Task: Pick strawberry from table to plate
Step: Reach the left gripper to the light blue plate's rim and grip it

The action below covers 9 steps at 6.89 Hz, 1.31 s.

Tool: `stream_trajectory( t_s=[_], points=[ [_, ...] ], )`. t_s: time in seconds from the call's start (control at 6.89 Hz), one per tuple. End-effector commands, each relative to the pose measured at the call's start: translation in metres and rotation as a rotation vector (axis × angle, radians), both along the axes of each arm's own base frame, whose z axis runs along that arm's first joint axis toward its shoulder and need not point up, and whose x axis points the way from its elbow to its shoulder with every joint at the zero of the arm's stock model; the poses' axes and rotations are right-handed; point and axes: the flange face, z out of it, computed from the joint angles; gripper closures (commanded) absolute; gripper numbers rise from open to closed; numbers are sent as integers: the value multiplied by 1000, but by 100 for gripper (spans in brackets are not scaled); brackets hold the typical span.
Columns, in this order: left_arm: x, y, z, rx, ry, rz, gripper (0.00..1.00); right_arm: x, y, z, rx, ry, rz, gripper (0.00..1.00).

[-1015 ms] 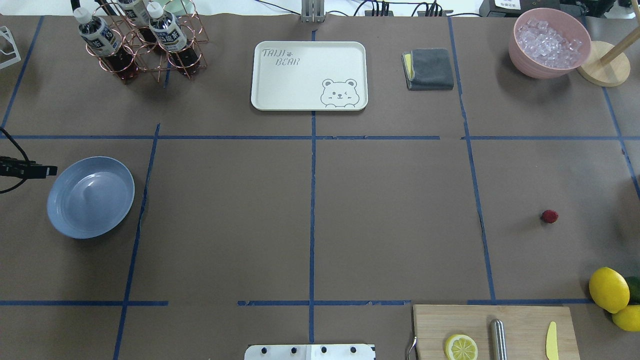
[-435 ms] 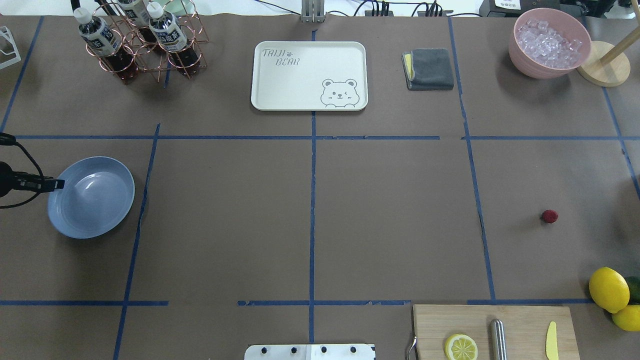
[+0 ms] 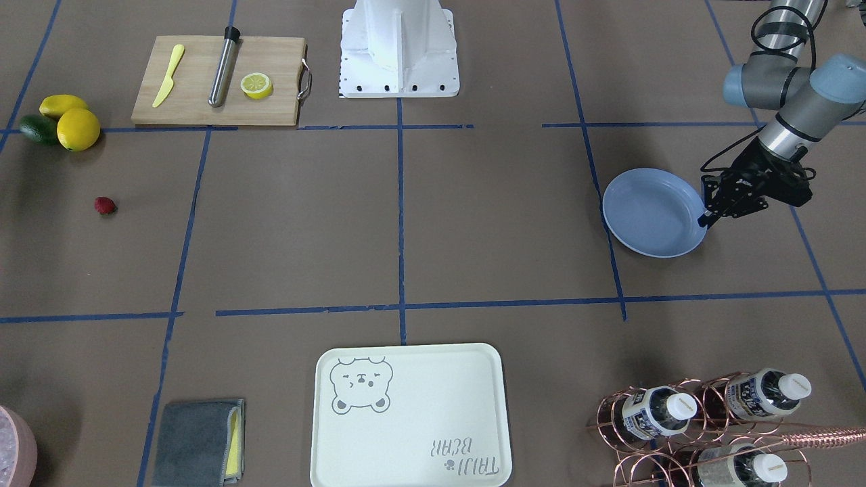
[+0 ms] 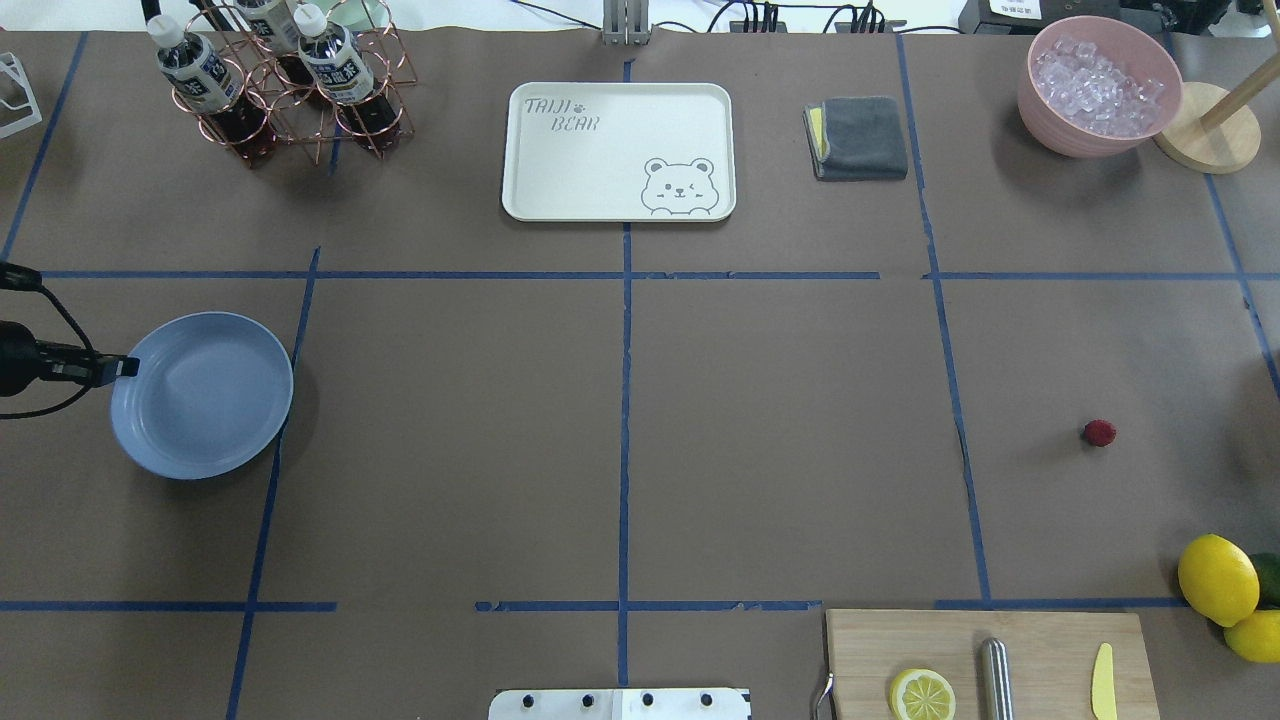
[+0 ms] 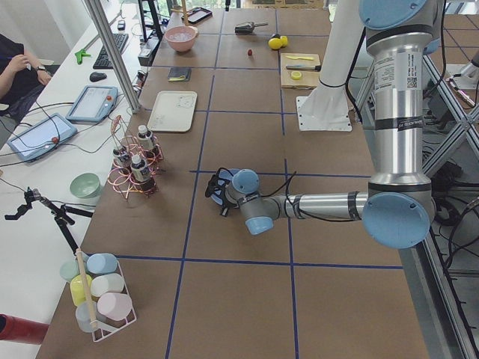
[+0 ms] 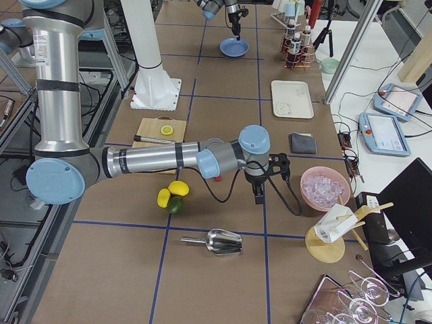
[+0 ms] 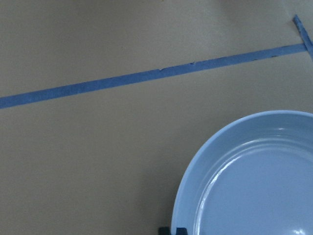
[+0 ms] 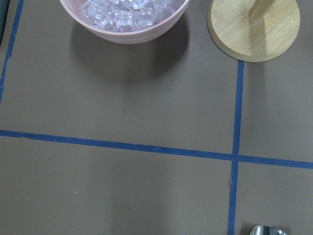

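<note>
The strawberry (image 4: 1099, 432) is a tiny dark-red berry lying alone on the brown table (image 4: 780, 440) at the right; the front-facing view has it (image 3: 105, 205) at its left. The light-blue plate (image 4: 205, 400) is held empty at the far left. My left gripper (image 4: 130, 368) is at the plate's left rim, its thin fingers closed astride the rim. The left wrist view shows its tips (image 7: 172, 230) on the plate's edge (image 7: 195, 186). My right gripper (image 6: 259, 196) shows only in the exterior right view, near the strawberry, and is open.
At the back stand a bottle rack (image 4: 285, 85), a cream bear tray (image 4: 618, 150), a grey cloth (image 4: 858, 138) and a pink bowl of ice (image 4: 1100, 85). A cutting board (image 4: 1040, 640) and two lemons (image 4: 1218, 578) are at the front right.
My left gripper moved right and slightly toward the table's front onto the plate's left rim. The plate then rose off the table and moved a little to the right with it. The strawberry stayed put.
</note>
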Motion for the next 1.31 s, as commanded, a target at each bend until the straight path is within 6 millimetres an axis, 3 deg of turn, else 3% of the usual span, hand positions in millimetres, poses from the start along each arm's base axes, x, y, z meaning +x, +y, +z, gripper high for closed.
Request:
stream_trajectory(
  t_s=[0.0, 0.15, 0.29, 0.44, 0.58, 0.73, 0.87, 1.02, 1.16],
  points=[
    [11, -4, -92, -12, 47, 70, 100, 0, 0, -2, 4, 0, 0, 0],
    [26, -23, -163, -40, 44, 53, 100, 0, 0, -2, 5, -1, 0, 0],
    [50, -48, -219, -77, 88, -21, 100, 0, 0, -2, 5, -2, -1, 0],
    [111, -43, -251, -97, 83, -29, 100, 0, 0, -3, 6, -2, -1, 0],
    [181, -44, -304, -145, 66, -46, 100, 0, 0, -2, 5, -1, 0, 0],
    [235, -30, -335, -201, 73, -36, 100, 0, 0, -2, 5, 0, -1, 0],
    [277, -2, -342, -188, 65, -19, 100, 0, 0, -3, 7, -1, 0, 0],
    [305, 22, -338, -183, 49, 1, 100, -1, 1, -1, 3, 0, -3, 0],
    [316, 26, -336, -192, 52, 3, 100, 0, 0, -2, 5, -1, 0, 0]
  ],
)
